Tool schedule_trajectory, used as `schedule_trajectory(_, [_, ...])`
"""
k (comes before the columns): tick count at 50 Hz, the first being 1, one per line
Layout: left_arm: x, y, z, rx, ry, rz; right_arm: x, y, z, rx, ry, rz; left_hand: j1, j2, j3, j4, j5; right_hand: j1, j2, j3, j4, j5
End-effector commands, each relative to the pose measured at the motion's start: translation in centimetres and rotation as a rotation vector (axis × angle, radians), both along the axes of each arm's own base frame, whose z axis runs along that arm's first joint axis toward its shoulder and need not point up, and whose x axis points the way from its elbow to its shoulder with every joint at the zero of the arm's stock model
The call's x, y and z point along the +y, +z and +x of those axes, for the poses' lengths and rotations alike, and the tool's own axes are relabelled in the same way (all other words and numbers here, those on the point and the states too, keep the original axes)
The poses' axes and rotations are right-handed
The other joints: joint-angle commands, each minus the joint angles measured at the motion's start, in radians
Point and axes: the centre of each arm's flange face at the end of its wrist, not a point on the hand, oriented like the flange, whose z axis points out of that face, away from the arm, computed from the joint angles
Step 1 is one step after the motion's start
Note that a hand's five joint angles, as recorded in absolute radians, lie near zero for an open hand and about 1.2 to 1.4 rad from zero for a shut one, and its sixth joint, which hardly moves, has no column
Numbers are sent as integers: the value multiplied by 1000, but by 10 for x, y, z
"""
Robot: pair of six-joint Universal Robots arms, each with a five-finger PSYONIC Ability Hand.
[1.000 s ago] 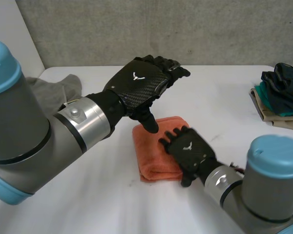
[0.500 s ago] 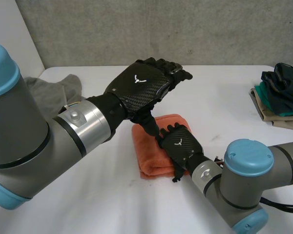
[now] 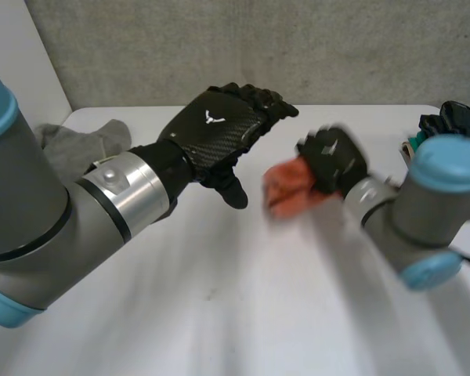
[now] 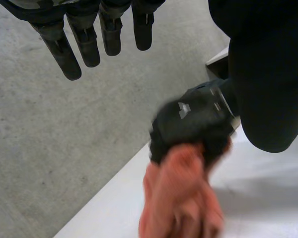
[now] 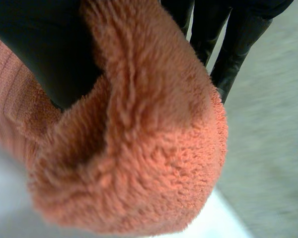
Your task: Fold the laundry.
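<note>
While the right hand [image 3: 333,160] clutches the bunched orange towel [image 3: 286,186] clear of the table [image 3: 219,313], the stack of folded clothes [image 3: 459,119] lies just to its right, farther from the empty, straight-fingered left hand [image 3: 219,133].

Open table [image 3: 219,329] lies between the grey cloth [image 3: 82,141] and what looks like stacked clothes [image 3: 460,116].

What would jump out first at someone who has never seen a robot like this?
Probably the fluffy orange towel, bunched up in the black right hand over the middle of the white table. Next, the big left hand hovering beside it with fingers straight and nothing in it. A grey cloth lies at the table's far left corner.
</note>
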Motion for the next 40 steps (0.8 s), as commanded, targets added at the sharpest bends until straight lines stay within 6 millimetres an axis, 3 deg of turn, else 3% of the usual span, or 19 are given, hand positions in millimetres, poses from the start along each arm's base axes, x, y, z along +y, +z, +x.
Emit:
schedule_trajectory(1, [-6,6,6,11,26,-12,-56,84,-32,-82,-65,-244,42,32,24,31,11,518,235,242,218,329])
schedule_trajectory(2, [-6,6,7,11,27,-13,-68,101,-44,-91,-84,-298,39,29,22,28,8,518,235,242,218,329])
schedule_trajectory(6, [-6,6,7,11,27,-13,-94,138,-74,-97,-108,-422,42,32,24,31,11,518,235,242,218,329])
schedule_trajectory(9, [-6,6,7,11,27,-12,-109,154,-93,-99,-122,-479,39,29,22,28,8,518,235,242,218,329])
schedule_trajectory(10, [-5,6,7,11,27,-13,-122,160,-114,-107,-139,-505,42,32,24,31,11,518,235,242,218,329])
schedule_trajectory(15, [-5,5,7,10,27,-11,-155,153,-177,-133,-175,-505,42,32,24,31,11,518,235,242,218,329])
schedule_trajectory(17, [-5,6,7,11,27,-12,-167,141,-200,-148,-158,-494,42,32,24,31,11,518,235,242,218,329])
schedule_trajectory(23, [-5,5,7,10,26,-11,-194,87,-238,-133,-105,-482,42,32,24,31,11,518,235,242,218,329])
schedule_trajectory(28, [-6,6,7,11,27,-12,-206,15,-294,-118,-171,-385,42,32,24,31,11,518,235,242,218,329])
schedule_trajectory(31, [-6,5,7,11,27,-12,-204,-20,-307,-122,-186,-310,42,32,24,31,11,518,235,242,218,329])
schedule_trajectory(35, [-6,5,7,11,27,-12,-197,-49,-313,-125,-176,-238,42,32,24,31,11,518,235,242,218,329])
schedule_trajectory(40, [-6,4,7,9,27,-10,-194,-54,-315,-121,-171,-242,42,32,24,31,11,518,235,242,218,329])
